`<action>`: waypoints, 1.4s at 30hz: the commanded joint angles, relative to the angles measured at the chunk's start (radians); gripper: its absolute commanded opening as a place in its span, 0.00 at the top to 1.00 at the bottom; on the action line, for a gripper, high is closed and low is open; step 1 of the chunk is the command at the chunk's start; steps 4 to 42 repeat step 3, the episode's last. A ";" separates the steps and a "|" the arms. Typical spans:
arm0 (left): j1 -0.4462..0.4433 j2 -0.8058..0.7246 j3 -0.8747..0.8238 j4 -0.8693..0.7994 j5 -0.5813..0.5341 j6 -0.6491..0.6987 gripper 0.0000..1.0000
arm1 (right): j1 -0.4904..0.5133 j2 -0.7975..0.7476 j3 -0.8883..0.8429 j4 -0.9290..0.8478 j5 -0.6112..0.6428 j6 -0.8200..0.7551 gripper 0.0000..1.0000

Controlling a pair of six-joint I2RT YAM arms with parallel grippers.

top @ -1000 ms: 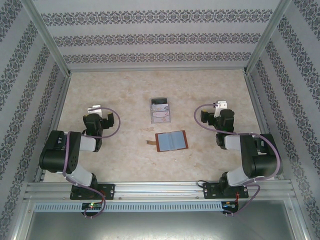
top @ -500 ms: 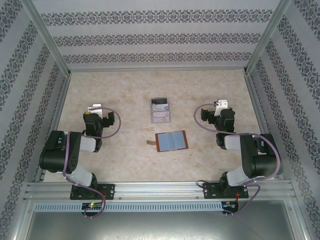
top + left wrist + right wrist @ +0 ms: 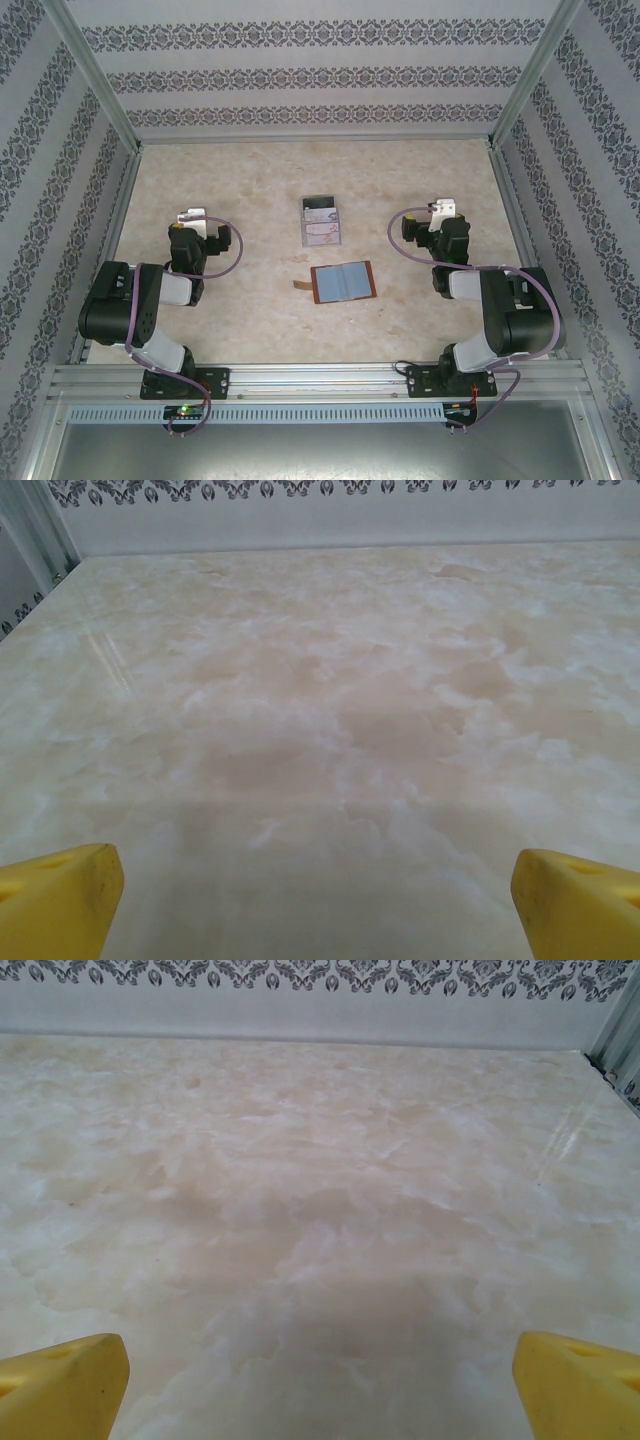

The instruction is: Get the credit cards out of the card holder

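left gripper (image 3: 320, 905) and right gripper (image 3: 320, 1385) both gape wide, the card holder (image 3: 343, 282) lies open mid-table, credit cards (image 3: 321, 222) just beyond it, so removal looks done, pending a pocket check.

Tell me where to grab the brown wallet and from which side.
Take the card holder by its left edge, where the tan strap tab sticks out onto the table. It lies open and flat, pockets up, so its faces offer no pinch; the tab is the one protruding part. Probably best to come from the left, low along the table.
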State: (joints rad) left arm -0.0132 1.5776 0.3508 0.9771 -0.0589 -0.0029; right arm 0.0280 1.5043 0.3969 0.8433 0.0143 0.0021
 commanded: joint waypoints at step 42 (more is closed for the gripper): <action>-0.007 0.008 -0.008 0.044 0.015 0.015 0.00 | -0.017 0.002 -0.006 0.032 -0.002 0.023 0.02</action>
